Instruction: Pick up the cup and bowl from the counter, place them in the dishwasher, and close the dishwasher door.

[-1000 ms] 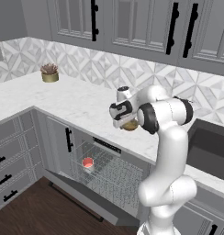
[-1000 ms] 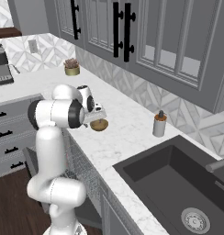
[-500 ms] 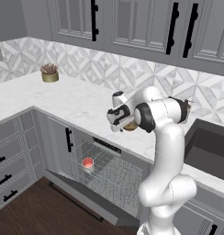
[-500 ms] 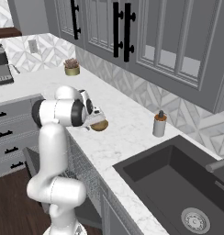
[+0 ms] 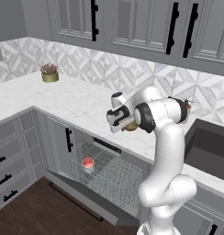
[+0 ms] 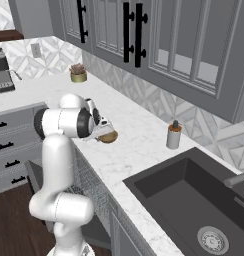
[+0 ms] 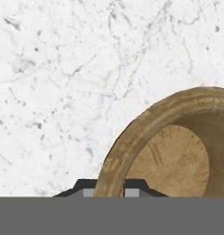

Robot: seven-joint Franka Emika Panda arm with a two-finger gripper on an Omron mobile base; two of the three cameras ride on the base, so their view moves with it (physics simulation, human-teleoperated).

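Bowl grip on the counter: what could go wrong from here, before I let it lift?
1. The gripper pinches only the rim of the bowl, near one edge; the bowl could tilt or slip on lifting.
2. The cup already sits in the rack of the dishwasher; setting the bowl down nearby may knock it.
3. The dishwasher door hangs open below the counter, so a dropped bowl might hit it.
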